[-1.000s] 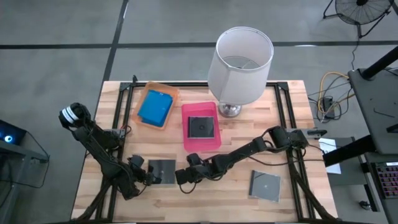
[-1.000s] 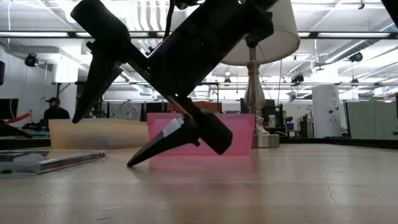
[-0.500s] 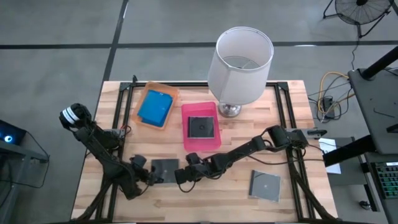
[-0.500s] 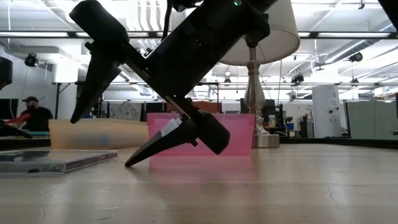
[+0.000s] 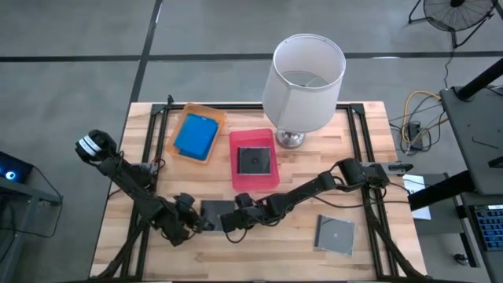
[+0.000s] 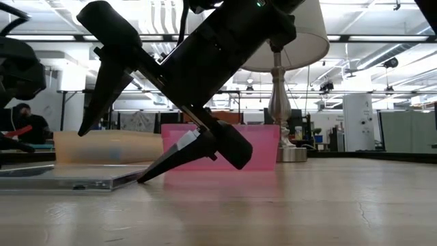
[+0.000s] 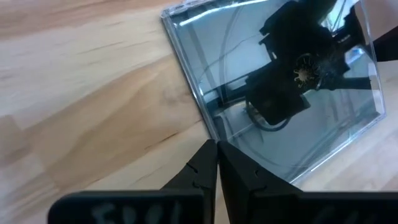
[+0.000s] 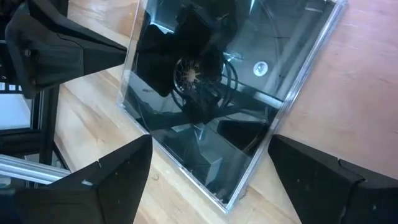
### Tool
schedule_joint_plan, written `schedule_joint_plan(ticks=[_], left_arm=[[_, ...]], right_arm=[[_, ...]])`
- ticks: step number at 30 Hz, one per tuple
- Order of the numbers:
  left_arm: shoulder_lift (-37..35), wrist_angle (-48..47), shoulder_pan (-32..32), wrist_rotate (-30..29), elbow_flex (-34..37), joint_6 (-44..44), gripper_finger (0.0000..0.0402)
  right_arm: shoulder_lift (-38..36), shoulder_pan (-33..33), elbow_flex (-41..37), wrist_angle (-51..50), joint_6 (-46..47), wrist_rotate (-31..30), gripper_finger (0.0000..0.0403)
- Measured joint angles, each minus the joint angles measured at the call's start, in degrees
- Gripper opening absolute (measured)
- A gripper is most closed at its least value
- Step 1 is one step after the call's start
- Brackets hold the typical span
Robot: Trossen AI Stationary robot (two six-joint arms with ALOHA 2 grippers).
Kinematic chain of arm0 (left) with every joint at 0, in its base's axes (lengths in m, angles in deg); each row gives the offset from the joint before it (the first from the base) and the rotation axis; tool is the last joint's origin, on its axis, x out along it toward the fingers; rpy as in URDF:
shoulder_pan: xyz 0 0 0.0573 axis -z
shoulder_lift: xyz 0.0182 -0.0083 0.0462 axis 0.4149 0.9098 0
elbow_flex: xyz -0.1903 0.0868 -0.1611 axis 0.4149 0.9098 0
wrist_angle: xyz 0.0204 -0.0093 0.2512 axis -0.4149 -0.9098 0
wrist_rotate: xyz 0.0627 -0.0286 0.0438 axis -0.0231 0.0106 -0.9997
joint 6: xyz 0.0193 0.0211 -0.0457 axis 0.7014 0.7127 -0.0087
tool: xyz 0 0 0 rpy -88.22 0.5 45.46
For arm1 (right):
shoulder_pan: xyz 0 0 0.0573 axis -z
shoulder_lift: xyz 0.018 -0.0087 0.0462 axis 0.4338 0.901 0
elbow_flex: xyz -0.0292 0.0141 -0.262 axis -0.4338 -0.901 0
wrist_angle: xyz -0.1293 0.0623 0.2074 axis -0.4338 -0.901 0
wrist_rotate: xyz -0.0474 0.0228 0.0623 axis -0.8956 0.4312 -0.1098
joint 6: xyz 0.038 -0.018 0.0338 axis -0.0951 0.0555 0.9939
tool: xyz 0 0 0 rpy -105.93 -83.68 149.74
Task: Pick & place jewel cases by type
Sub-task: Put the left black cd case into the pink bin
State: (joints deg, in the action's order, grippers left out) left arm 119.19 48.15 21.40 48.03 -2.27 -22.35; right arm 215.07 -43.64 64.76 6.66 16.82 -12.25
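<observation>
- At the table's [image 5: 369, 137] 7 o'clock we see the left gripper [image 5: 200, 225] with its fingers pressed together, holding nothing, its tips against the left edge of the dark square jewel case [image 5: 218, 211].
- That case lies flat on the wood between the two grippers; being square, it has no long axis, and its edges run about parallel to the table's edges.
- The left wrist view shows what the high view hides: the closed fingertips [image 7: 216, 163] meeting the case's [image 7: 280, 99] clear rim near a corner.
- At 11 o'clock the orange tray [image 5: 183, 118] holds a blue jewel case [image 5: 196, 136], its long axis slightly tilted, running roughly 1 to 7 o'clock.
- At centre the pink tray [image 5: 253, 181] holds a dark square case [image 5: 255, 161].
- At 6 o'clock the right gripper [image 5: 230, 224] stands spread wide, its fingers either side of the case's near-right corner; only the right wrist view [image 8: 205, 168] shows this.
- At 5 o'clock another square case [image 5: 334, 234] lies flat, slightly turned.
</observation>
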Motion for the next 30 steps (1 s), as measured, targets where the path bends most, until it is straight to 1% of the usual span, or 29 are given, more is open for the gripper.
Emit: schedule_joint_plan(ticks=[9, 24, 30], left_arm=[[-0.2, 1.9, -0.8, 1.0, 1.2, 0.9, 0.0000], [-0.1, 1.8, -0.8, 2.0, 1.4, 1.0, 0.0000], [0.0, 1.9, -0.9, 2.0, 1.5, 1.0, 0.0000]], right_arm=[[0.0, 0.0, -0.3, 2.5, -1.3, -0.6, 0.0323], [-0.2, -0.1, 1.2, 2.4, -3.0, -0.4, 0.0314], [-1.2, -0.2, 1.2, 2.5, -4.1, -0.4, 0.0319]])
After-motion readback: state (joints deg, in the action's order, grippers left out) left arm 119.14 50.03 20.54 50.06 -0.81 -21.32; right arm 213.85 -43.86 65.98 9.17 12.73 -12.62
